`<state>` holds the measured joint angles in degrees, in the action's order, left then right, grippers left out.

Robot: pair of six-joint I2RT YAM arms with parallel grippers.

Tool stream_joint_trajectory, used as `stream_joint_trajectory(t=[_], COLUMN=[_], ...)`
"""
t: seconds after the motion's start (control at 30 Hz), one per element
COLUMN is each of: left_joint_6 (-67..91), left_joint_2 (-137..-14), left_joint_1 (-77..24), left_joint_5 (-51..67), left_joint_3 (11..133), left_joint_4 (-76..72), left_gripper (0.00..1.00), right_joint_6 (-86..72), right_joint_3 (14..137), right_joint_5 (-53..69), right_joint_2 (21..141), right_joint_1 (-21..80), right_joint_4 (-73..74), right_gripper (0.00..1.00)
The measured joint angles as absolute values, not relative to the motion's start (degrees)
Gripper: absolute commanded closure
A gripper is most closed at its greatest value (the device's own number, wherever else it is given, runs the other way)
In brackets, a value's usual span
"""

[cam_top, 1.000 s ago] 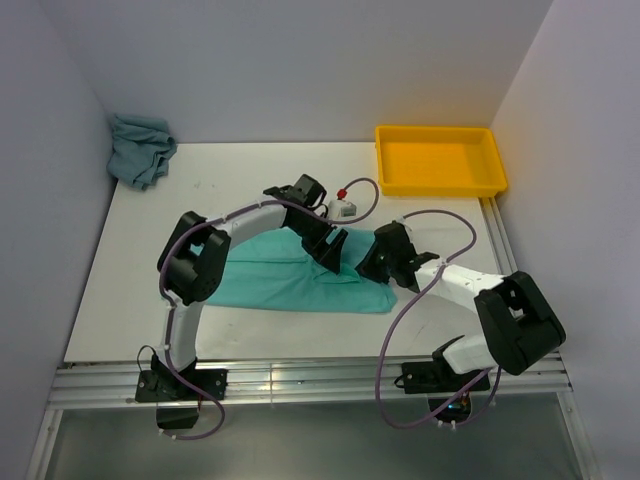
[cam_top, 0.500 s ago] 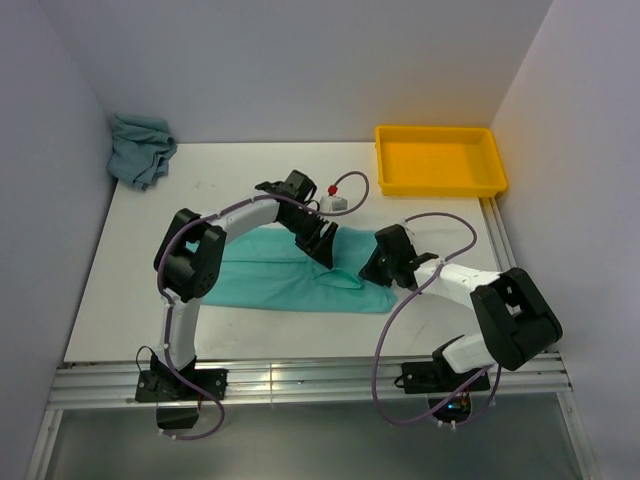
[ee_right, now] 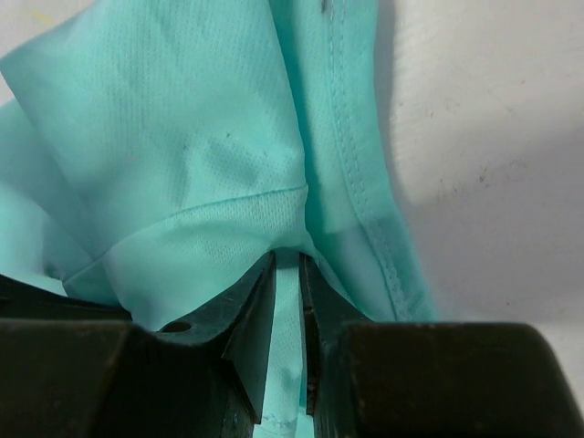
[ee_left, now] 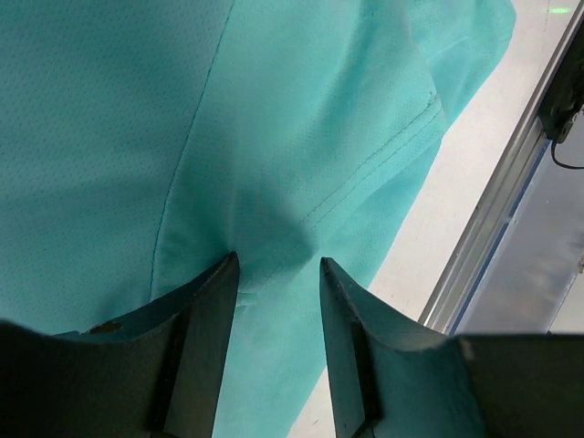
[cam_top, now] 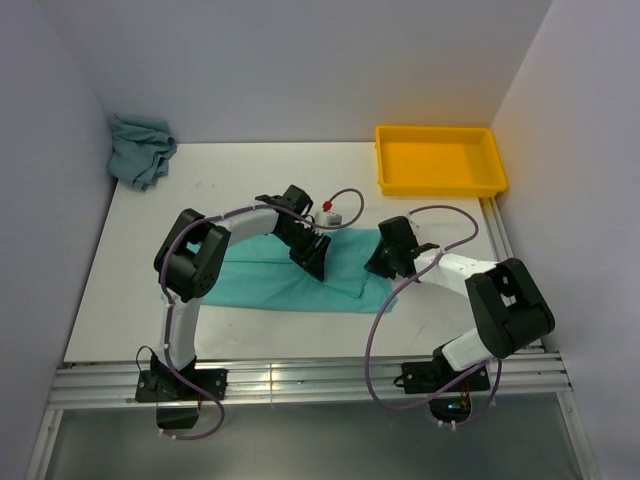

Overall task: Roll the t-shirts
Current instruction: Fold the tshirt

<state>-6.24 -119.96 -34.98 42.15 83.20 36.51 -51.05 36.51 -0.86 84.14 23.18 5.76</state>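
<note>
one mint t-shirt (cam_top: 265, 282), long axis left-right

Mint t-shirt (cam_top: 265, 285) — partly covered from above; wrist views crop it

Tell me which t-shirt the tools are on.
The mint-turquoise t-shirt, spread out mid-table, with the left tool and right tool on it. The grey-teal t-shirt lies bunched in the far-left corner, untouched.
</note>
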Motion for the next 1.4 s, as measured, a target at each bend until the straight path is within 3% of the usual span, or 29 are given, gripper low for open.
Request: stream_joint_trajectory(t=[0.23, 0.57, 0.77, 1.0, 1.1, 1.2, 1.23, 1.4], left_joint_6=[-5.26, -5.34, -5.34, -5.63, -6.81, -8.27, -8.88, -12.99], left_joint_2=[-119.66, -119.28, -115.85, -107.79, -104.22, -100.03, -98.50, -92.47], left_joint_1=[-35.09, -34.28, -30.52, -22.94, -18.83, -13.65, -11.62, -1.50], left_joint_5=[42.19, 41.34, 43.68, 44.36, 43.97, 43.38, 43.07, 41.93], left_joint_3=[83.07, 88.49, 91.92, 92.36, 91.81, 89.32, 88.12, 81.80], left_joint_4=[36.21, 38.26, 41.21, 44.25, 45.21, 45.74, 46.06, 47.42], left_gripper=[0.41, 0.27, 0.26, 0.26, 0.26, 0.27, 0.27, 0.27], right_joint_6=[-49.76, -48.40, -47.37, -46.54, -46.37, -46.33, -46.44, -46.78], right_joint_3=[38.06, 39.24, 39.99, 43.29, 46.83, 50.57, 51.53, 53.39], right_joint_5=[-1.02, -4.38, -4.89, -5.52, -6.96, -8.88, -9.56, -12.43], right_joint_2=[84.58, 76.77, 78.13, 84.58, 87.74, 90.83, 91.64, 93.38], right_joint_1=[21.96, 21.85, 21.87, 23.03, 24.71, 26.85, 27.42, 28.53], right_joint_4=[7.57, 14.41, 16.21, 19.00, 21.12, 23.27, 24.10, 28.95], right_gripper=[0.73, 0.43, 0.37, 0.35, 0.43, 0.61, 0.70, 0.83])
